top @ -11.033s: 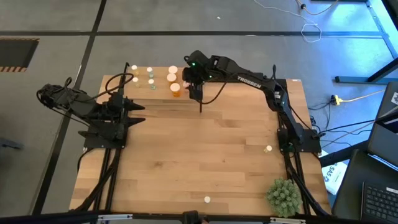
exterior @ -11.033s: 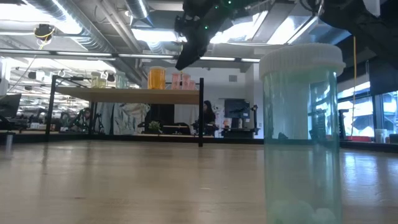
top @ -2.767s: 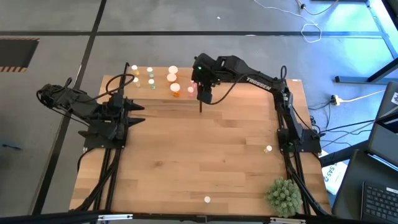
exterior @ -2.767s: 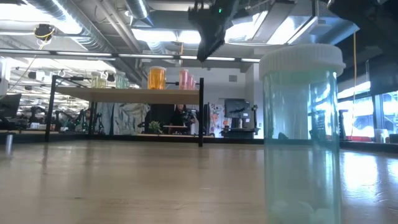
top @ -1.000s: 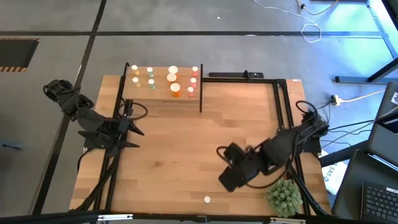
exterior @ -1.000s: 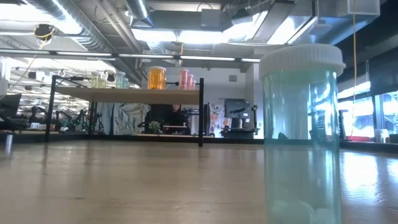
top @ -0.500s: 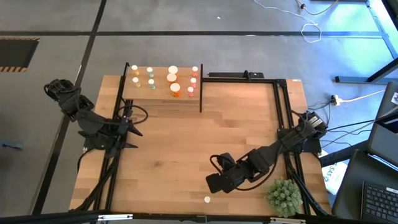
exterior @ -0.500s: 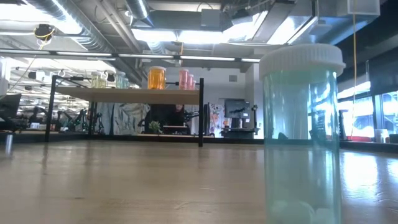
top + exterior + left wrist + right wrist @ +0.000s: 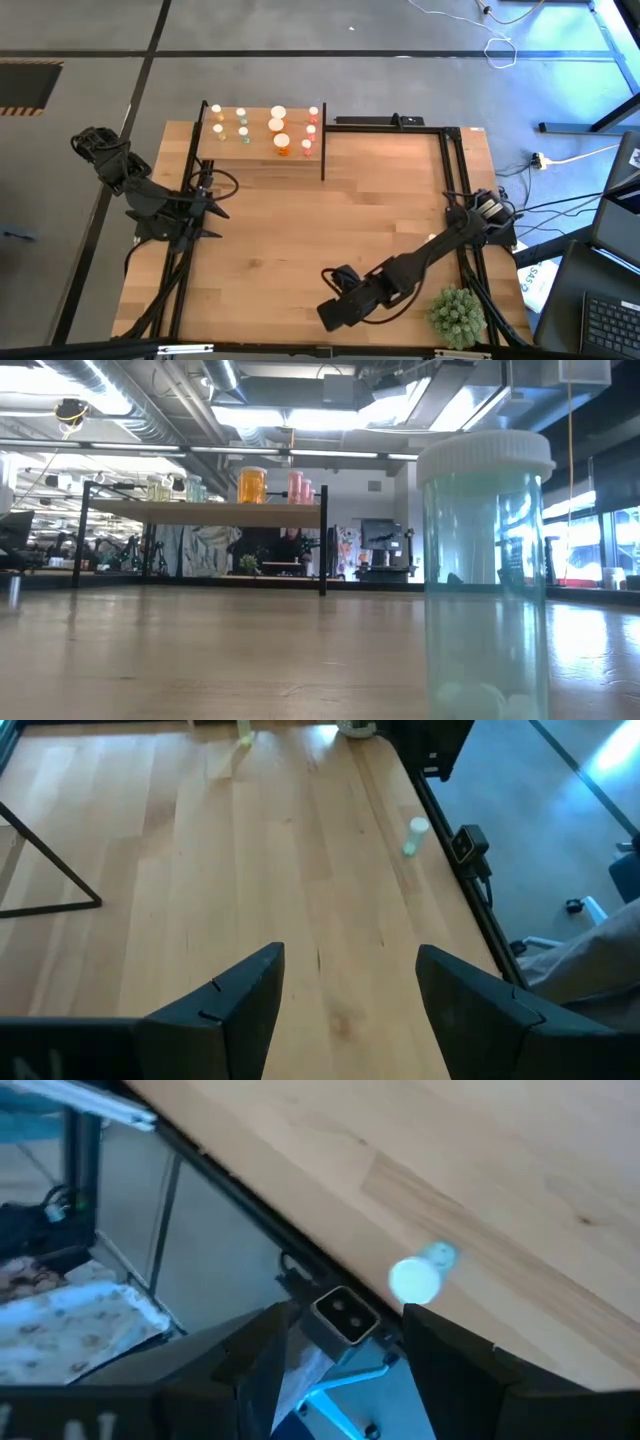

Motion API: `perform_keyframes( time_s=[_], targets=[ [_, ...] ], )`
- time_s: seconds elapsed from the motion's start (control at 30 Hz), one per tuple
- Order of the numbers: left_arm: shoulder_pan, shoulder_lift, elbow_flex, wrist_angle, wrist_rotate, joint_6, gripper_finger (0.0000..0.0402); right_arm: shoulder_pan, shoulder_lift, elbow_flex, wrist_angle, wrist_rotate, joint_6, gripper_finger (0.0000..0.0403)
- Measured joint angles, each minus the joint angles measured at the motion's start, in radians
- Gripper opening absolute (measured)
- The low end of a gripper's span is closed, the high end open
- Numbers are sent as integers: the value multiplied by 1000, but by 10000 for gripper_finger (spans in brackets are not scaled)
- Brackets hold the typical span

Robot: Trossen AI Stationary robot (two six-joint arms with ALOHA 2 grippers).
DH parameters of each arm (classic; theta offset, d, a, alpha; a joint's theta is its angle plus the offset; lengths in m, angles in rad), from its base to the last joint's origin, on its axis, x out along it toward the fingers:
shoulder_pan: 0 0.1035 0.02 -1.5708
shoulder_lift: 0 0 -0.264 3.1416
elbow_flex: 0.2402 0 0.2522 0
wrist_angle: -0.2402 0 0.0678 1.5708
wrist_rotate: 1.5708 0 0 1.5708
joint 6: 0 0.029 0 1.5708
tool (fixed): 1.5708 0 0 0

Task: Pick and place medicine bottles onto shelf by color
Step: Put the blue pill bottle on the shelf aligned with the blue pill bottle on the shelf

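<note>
A pale green medicine bottle [image 9: 415, 1275] with a white cap stands upright on its base at the table's near edge, looming close in the low view [image 9: 487, 570]. My right gripper [image 9: 345, 1370] hovers open just above and short of it, fingers slanting down. In the high view that gripper [image 9: 328, 314] covers the bottle. The shelf [image 9: 262, 150] at the far left carries several bottles: orange [image 9: 251, 485], pink [image 9: 298, 487] and pale green [image 9: 170, 488]. Another pale green bottle [image 9: 415, 833] stands by the table's right edge. My left gripper [image 9: 345, 1010] waits open at the left side [image 9: 214, 200].
A spiky green plant ball [image 9: 457, 315] sits at the near right corner, close beside my right arm. A small camera block [image 9: 342, 1315] hangs on the table's near edge just below the bottle. Bare wooden tabletop [image 9: 320, 220] fills the middle.
My right gripper has swung down and toward the table's near edge, rolling as it went, and now hangs over the bottle at that edge. Its fingers have stayed open.
</note>
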Motion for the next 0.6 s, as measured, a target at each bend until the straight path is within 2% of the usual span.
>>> perform_keyframes(
  time_s=[0.13,0.27,0.6],
  targets=[
    [0,0,0,0,3,0,224,-1,11,0,-27,7,65,200],
    [0,0,0,1,20,0,224,-2,11,0,-27,58,122,200],
    [0,0,0,1,26,0,224,-2,46,0,-40,59,103,200]
  ],
)
